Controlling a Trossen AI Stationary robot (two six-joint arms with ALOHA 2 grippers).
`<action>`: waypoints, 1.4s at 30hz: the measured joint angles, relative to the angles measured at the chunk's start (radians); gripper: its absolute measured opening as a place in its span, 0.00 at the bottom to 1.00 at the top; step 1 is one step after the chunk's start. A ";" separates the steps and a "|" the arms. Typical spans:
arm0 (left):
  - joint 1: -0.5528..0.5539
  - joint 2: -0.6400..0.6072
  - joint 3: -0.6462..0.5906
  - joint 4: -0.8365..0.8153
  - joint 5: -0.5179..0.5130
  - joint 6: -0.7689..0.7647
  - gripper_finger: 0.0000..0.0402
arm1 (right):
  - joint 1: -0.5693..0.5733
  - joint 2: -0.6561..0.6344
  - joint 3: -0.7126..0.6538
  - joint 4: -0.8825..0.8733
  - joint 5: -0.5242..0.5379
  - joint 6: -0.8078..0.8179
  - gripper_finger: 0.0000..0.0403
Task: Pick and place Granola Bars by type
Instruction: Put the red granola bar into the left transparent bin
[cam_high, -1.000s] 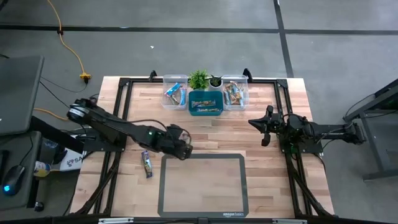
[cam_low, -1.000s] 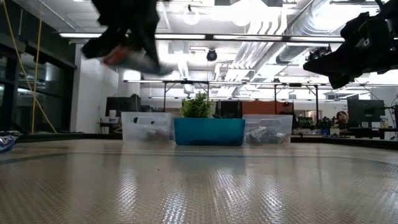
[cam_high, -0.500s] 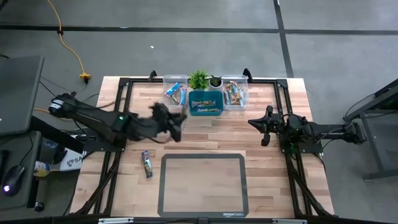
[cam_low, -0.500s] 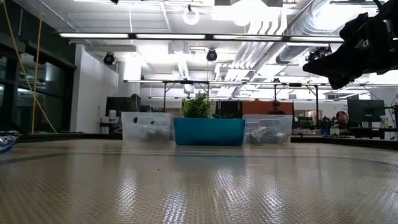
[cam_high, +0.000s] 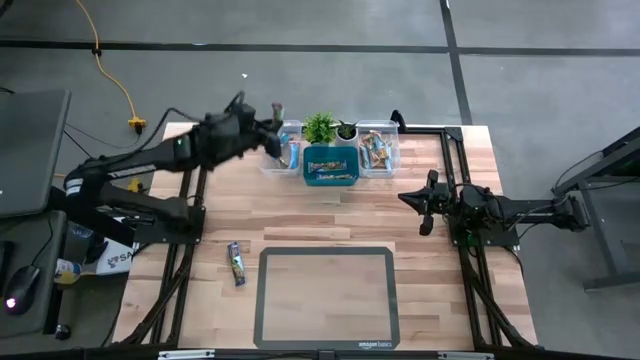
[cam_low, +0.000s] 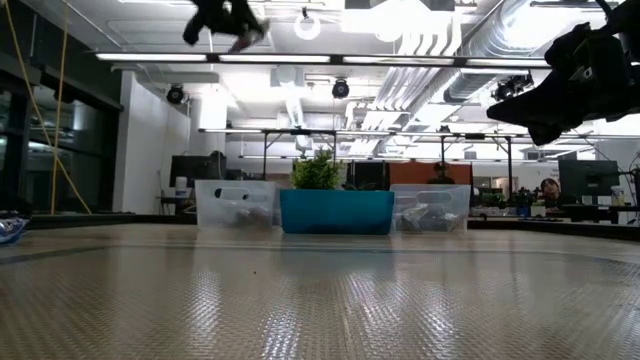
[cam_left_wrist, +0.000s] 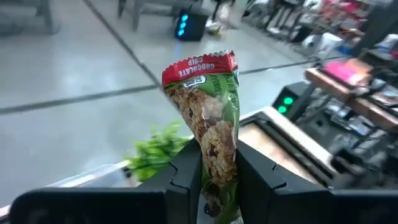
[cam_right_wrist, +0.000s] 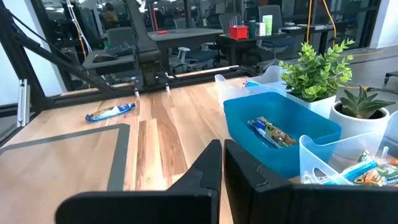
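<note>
Left pincer (cam_left_wrist: 217, 177): grasping green-and-red foil granola bar (cam_left_wrist: 211, 118) reading "CHOCOLATE CHIP"
Right pincer (cam_right_wrist: 222, 163): clenched, idle above desk (cam_high: 430, 270)

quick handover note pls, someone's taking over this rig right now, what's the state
Left hand: shut on a green-and-red-wrapped granola bar, raised by the left clear plastic bin at the table's back edge.
Right hand: shut, empty, waiting over the right side of the table.
Bars: some already in the left clear bin, the teal middle bin and the right clear bin; one blue-wrapped bar lies on the wood left of the dark-framed mat.
Done: most bars binned.
Left: release the held bar, then fetch the blue-wrapped one.
</note>
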 joint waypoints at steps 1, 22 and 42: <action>0.048 0.008 0.000 -0.010 0.040 -0.002 0.19 | 0.000 0.000 0.000 -0.002 0.000 0.000 0.00; 0.454 0.384 0.000 -0.249 0.401 -0.123 0.19 | 0.000 0.001 0.000 -0.001 0.000 0.000 0.00; 0.451 0.569 0.000 -0.236 0.404 -0.219 0.22 | 0.000 0.001 0.000 -0.002 0.000 0.000 0.00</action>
